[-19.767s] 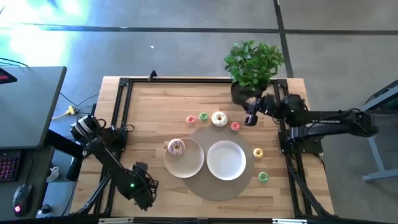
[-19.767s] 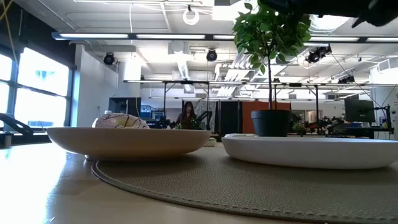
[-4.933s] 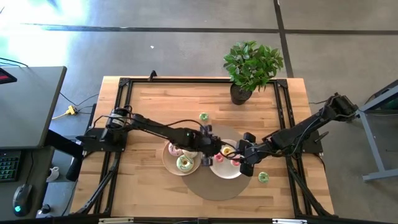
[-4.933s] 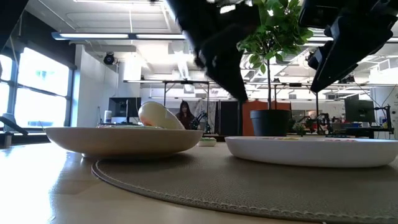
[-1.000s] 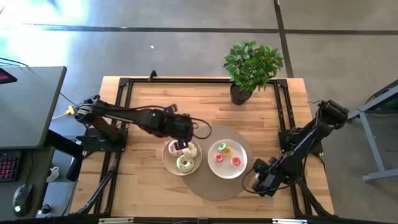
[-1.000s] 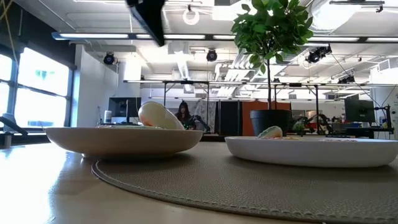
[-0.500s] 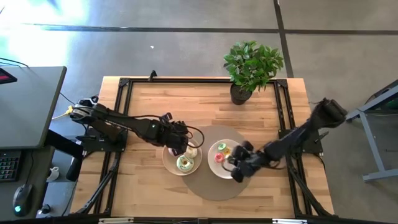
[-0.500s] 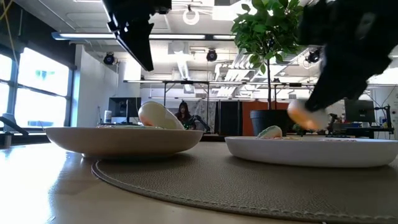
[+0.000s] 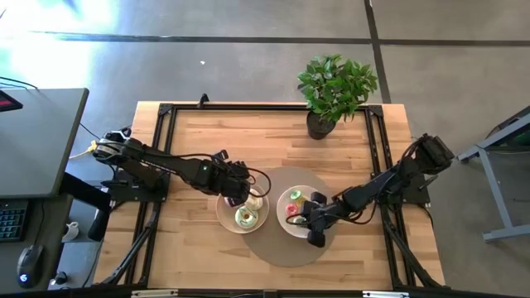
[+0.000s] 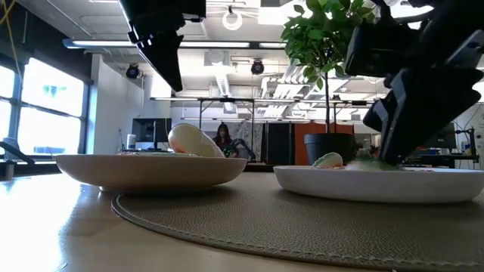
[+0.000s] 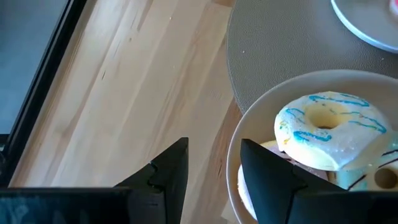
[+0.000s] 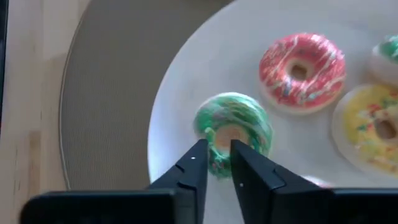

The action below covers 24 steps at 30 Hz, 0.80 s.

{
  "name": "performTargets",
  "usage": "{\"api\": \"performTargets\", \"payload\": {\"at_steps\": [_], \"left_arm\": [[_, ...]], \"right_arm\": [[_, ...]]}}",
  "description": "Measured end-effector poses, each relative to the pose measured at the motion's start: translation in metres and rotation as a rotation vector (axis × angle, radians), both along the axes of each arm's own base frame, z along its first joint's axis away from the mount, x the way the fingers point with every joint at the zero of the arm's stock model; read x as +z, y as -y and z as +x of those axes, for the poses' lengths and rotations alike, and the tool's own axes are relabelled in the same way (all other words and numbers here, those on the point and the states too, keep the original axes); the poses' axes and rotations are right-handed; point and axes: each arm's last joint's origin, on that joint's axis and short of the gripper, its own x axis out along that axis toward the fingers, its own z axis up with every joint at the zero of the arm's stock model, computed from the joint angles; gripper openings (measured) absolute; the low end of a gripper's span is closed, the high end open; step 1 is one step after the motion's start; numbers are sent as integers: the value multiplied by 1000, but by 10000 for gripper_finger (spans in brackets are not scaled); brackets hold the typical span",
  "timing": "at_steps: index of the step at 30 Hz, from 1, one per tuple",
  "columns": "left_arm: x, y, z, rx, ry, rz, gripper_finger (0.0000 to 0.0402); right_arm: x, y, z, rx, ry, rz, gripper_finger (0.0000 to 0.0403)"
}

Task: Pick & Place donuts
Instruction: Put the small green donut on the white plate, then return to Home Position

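Observation:
My right gripper [image 9: 311,223] [image 12: 219,155] reaches down onto the right white plate [image 9: 283,222] and is shut on a tiny green donut [image 12: 233,127]. A red-pink tiny donut [image 12: 301,62] and a yellow one [image 12: 373,124] lie flat on the same plate. My left gripper [image 9: 238,192] [image 11: 214,152] hovers open above the far-left rim of the left plate [image 9: 224,217]. That plate holds the larger donuts, among them a cream-white one with blue drizzle [image 11: 329,130] and a green iced one [image 9: 245,217]. In the low view the left gripper [image 10: 159,38] is well above its plate. My right gripper pinches the tiny green donut by the near side of its ring [image 12: 216,160] between the two fingertips. The fingers come slanting down from the table's right side. The donut sits tilted, its far side resting on the right plate.
Both plates stand on a round beige mat [image 9: 281,248]. A potted plant [image 9: 335,87] stands at the table's far right. Black frame rails run along the table's left and right sides. Bare wood lies at the far side and the near left.
My right gripper has swung from the table's near right corner toward the right plate, carrying the tiny green donut, and has come down onto the plate. My left gripper has sunk a little over the left plate's far-left rim and stayed open.

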Motion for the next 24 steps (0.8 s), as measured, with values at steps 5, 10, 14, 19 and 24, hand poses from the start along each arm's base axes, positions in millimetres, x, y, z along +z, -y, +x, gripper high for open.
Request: {"api": "performTargets", "payload": {"at_steps": [5,10,14,19,24], "left_arm": [[0,0,-1,7,-3,-7,142],[-2,-2,-7,64,-39,-8,142],[9,-3,-18,72,-26,-17,142],[41,-7,-45,50,62,-40,142],[80,-20,-94,45,174,-52,142]], "right_arm": [[1,1,-2,66,-22,15,109],[21,9,-9,55,-5,31,129],[53,23,-23,27,52,52,130],[100,43,-51,50,218,31,130],[141,61,-88,92,459,-139,130]]}}
